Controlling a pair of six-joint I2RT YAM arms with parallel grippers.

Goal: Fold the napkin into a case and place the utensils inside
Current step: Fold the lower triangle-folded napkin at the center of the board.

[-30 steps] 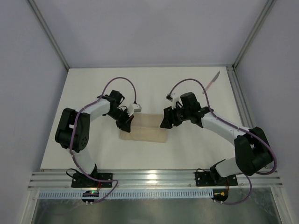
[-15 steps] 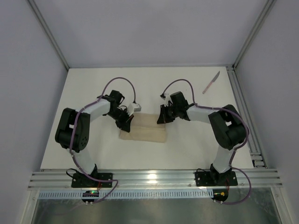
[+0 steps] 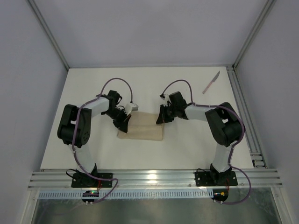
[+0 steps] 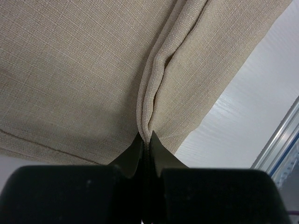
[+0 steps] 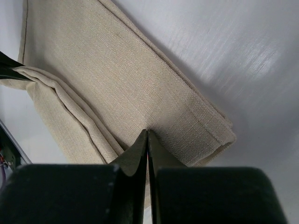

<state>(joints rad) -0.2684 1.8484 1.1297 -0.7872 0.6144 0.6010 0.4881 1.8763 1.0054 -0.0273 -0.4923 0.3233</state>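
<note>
Left gripper [image 4: 145, 140] is pressed together on the napkin [image 4: 84, 70], pinching a raised ridge of the beige cloth that runs up from between its black fingers [image 4: 133, 151]. Seen from above, this left gripper [image 3: 125, 122] sits at the left end of the napkin [image 3: 142, 132], which lies on the white worktop [image 3: 93, 149] as a flat, folded band between the two arms, its long side running left to right. The right gripper [image 3: 160, 119] is down near the middle of the band's right end. In the right wrist view the right gripper [image 5: 147, 135] is pressed together too, its fingers [image 5: 135, 149] meeting at the edge of an upper layer of the napkin [image 5: 121, 79]; whether any cloth is caught between them cannot be told. That view shows several layers stacked, with a hemmed corner at the right lying flat on the worktop [image 5: 210, 46] and a looser rolled fold along the left. Whether anything lies inside the folds cannot be told. The knife [image 3: 211, 82], pinkish handle and grey blade, lies on the bare worktop at the far right, near the metal rail [image 3: 238, 98] and well apart from the napkin and both grippers.
</note>
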